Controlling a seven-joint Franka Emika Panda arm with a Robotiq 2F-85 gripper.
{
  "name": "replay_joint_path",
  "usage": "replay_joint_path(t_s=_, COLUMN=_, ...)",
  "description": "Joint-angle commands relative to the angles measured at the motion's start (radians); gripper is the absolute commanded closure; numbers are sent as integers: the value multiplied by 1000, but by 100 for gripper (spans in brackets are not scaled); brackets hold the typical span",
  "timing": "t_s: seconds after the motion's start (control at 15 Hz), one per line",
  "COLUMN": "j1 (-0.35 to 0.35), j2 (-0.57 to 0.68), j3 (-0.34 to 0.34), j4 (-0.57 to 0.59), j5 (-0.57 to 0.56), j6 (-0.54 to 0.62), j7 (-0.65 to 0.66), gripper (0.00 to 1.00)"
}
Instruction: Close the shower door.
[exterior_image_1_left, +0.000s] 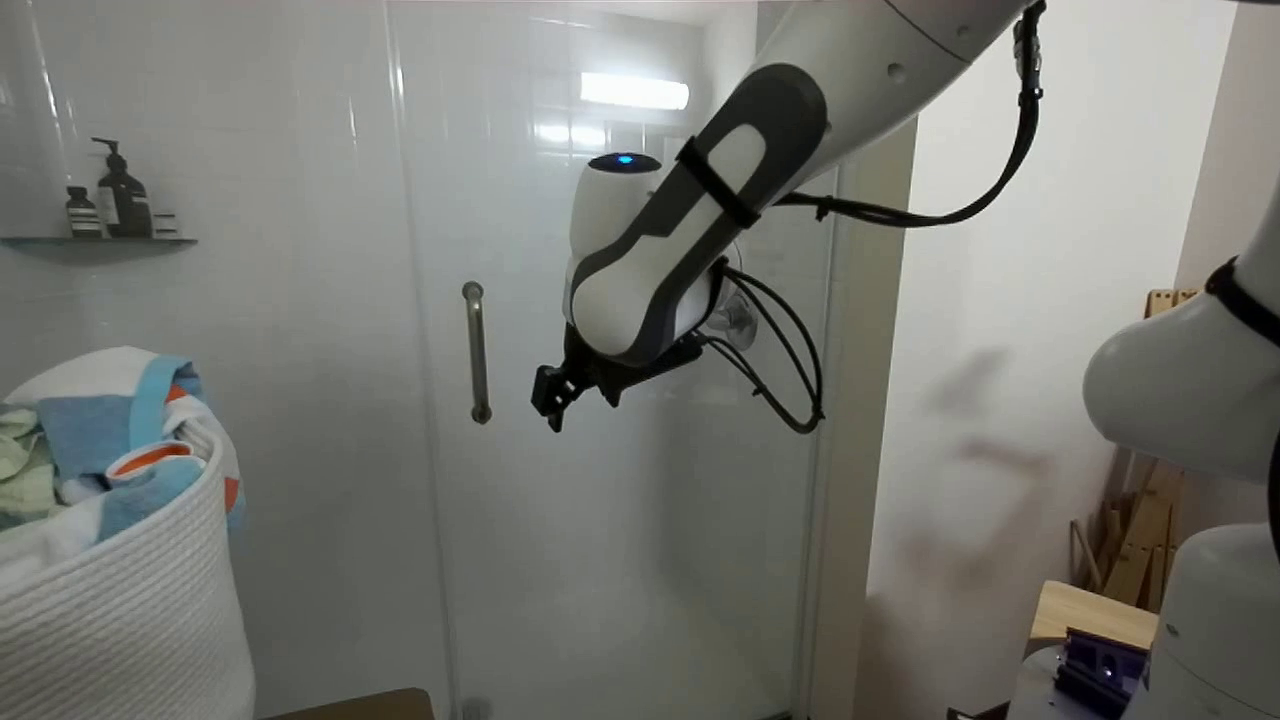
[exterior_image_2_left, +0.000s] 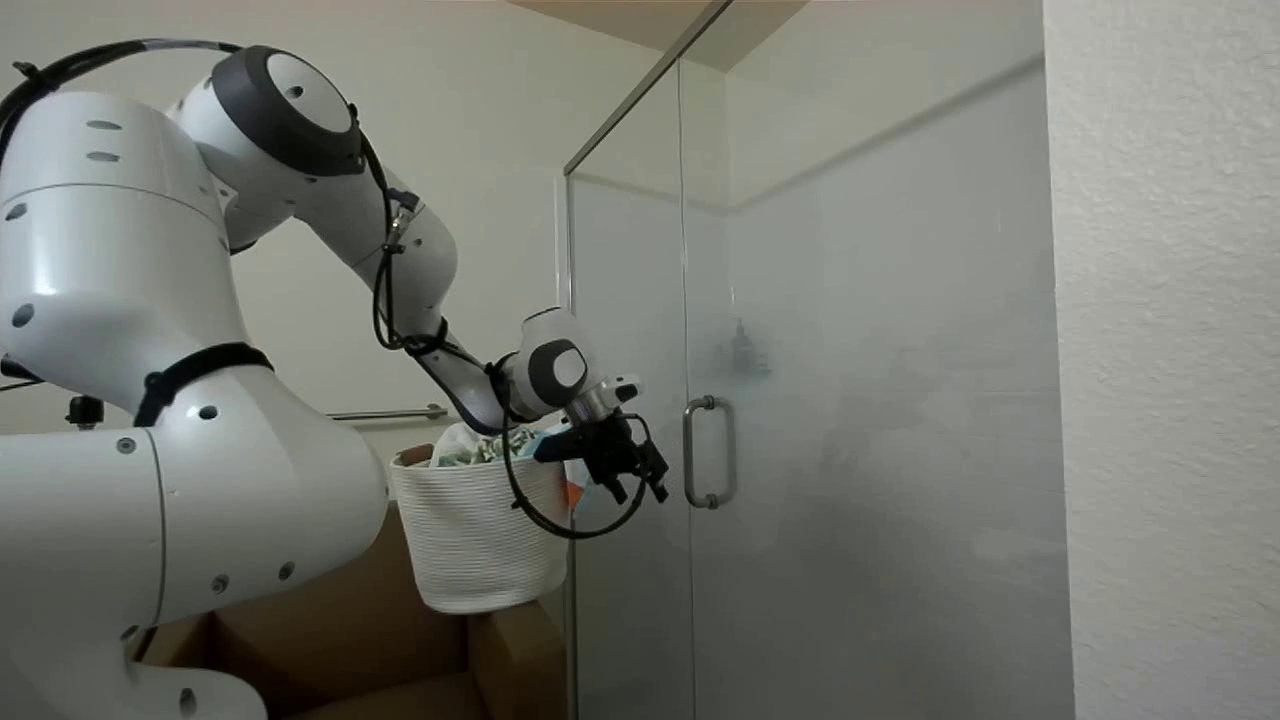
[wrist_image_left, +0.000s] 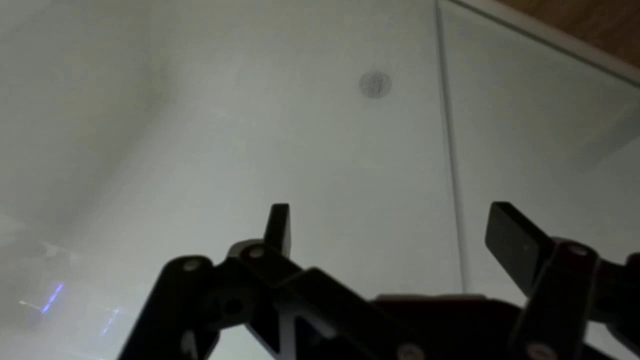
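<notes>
With jaws spread wide, the black two-fingered gripper (wrist_image_left: 390, 220) hangs near the vertical chrome loop handle (exterior_image_2_left: 690, 452) of the tall clear glass shower door (exterior_image_2_left: 880, 580), which stands beside a plain clear glass panel (exterior_image_2_left: 630, 610), how fully closed being hard to tell.

Shower door (exterior_image_1_left: 600, 580) smooth, shiny see-through glass, its handle (exterior_image_1_left: 477, 350) polished metal; arm (exterior_image_2_left: 240, 490) smooth, satin-glossy in white and dark grey, cables (exterior_image_1_left: 905, 218) black, smooth, faintly shiny, pincer (wrist_image_left: 390, 225) matt black with dull metal screw heads (wrist_image_left: 410, 352). Basket (exterior_image_2_left: 485, 540) matt white ribbed cord, cloth (exterior_image_1_left: 90, 430) inside it soft and fuzzy, towel bar (exterior_image_2_left: 385, 414) smooth metal, near wall (exterior_image_2_left: 1160, 350) rough, matt and pebbly, slats (exterior_image_1_left: 1140, 540) bare pale wood. Brown piece (exterior_image_2_left: 340, 640) below the basket looks smooth and matt, too dim to tell cardboard from leather.
</notes>
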Motion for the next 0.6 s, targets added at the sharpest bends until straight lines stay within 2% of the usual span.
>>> replay_joint_path(t_s=0.0, j1=48, j2=141, j3=-29, j4=-22, j5=21, j6=-120, j7=-136, gripper=0)
replay_joint_path(t_s=0.27, j1=121, j2=205, j3=-123, j4=15, j5=17, j6=-351, j7=-223, gripper=0)
replay_joint_path(t_s=0.33, j1=109, j2=241, j3=-114, j4=26, j5=-22, j6=-405, j7=-214, gripper=0)
replay_joint_path(t_s=0.4, j1=99, j2=147, j3=-97, j4=17, j5=-2, j6=-326, j7=-162, gripper=0)
replay_joint_path(t_s=0.53, j1=99, j2=161, j3=-102, j4=24, j5=-2, j6=-341, j7=-166, gripper=0)
